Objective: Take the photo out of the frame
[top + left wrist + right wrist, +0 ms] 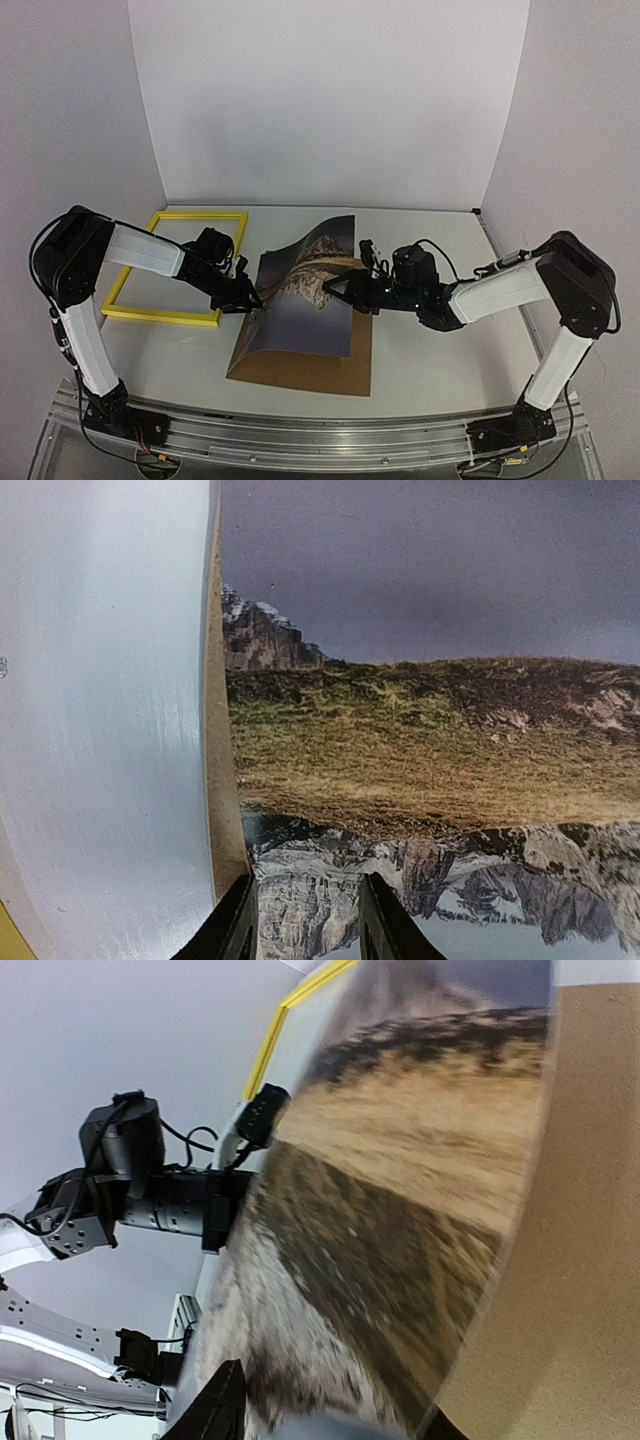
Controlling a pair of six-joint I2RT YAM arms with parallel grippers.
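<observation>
The photo (300, 300), mountains mirrored in water, lies on a brown cardboard backing sheet (310, 375) at the table's middle and bows upward at its far end. The yellow frame (160, 316) lies flat and empty to the left, apart from the photo. My left gripper (252, 298) is at the photo's left edge, its jaws a little apart over the print (420, 740). My right gripper (340, 285) is at the photo's right edge. Its jaws are wide apart with the raised print (400, 1210) between them.
The cardboard's edge (222, 780) runs beside the left gripper (308, 880), with white table (100, 730) beyond it. The right wrist view shows the cardboard (580, 1210), the frame's corner (265, 1050) and the left arm (150, 1200) behind the photo. White walls enclose the table.
</observation>
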